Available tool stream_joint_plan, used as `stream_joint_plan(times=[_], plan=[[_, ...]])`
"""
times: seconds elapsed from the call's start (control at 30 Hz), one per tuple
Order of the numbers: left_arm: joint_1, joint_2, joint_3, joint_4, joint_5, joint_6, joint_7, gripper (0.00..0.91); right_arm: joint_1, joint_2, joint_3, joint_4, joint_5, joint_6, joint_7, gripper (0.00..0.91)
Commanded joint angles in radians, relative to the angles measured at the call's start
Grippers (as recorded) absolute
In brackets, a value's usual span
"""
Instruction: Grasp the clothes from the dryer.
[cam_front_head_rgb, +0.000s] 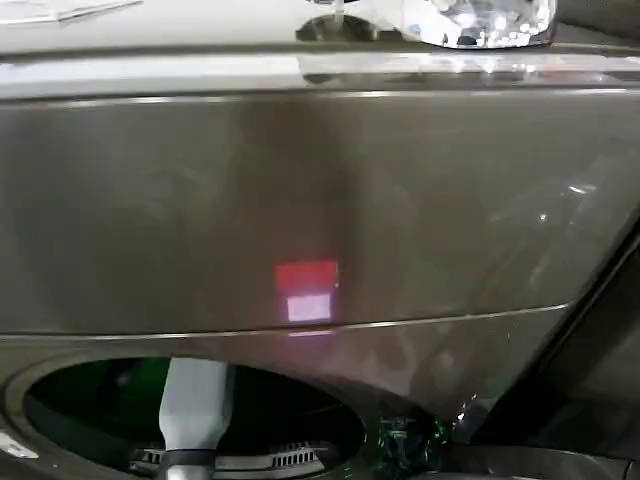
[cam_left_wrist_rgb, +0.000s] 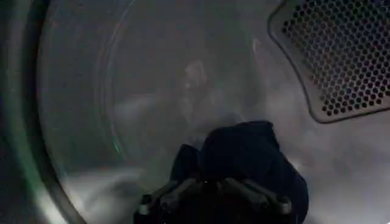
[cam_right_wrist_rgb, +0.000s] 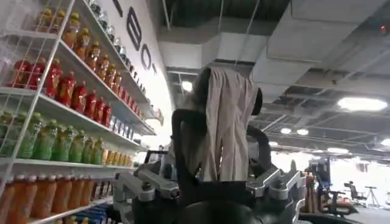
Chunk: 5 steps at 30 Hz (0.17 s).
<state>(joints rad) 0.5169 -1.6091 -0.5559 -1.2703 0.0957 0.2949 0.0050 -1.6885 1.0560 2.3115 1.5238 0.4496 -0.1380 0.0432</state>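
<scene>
From my head camera the dryer (cam_front_head_rgb: 320, 210) runs off both sides, and the bottom edge cuts its round opening (cam_front_head_rgb: 190, 415), so I see only the upper arc. My left arm (cam_front_head_rgb: 196, 405) goes into that opening and its end is hidden behind the upper rim. On top, a shiny clear object (cam_front_head_rgb: 470, 20) is cropped; I can't tell what it is. In the left wrist view the left gripper (cam_left_wrist_rgb: 213, 198) is dim and cut off below, half buried under the dark garment (cam_left_wrist_rgb: 250, 158), whose lower part is hidden. The right gripper (cam_right_wrist_rgb: 210, 182) is cropped below, the beige cloth (cam_right_wrist_rgb: 222, 128) covering its middle.
</scene>
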Motion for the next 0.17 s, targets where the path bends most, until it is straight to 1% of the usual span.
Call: stream_joint_plan(times=[0.03, 0.17], plan=[[0.008, -0.032, 0.003, -0.012, -0.015, 0.007, -0.011, 0.0, 0.002, -0.002, 0.001, 0.01, -0.015, -0.031, 0.006, 0.907], [0.009, -0.031, 0.003, -0.013, -0.014, 0.01, -0.009, 0.0, 0.001, -0.001, 0.002, 0.007, -0.015, -0.031, 0.008, 0.907]])
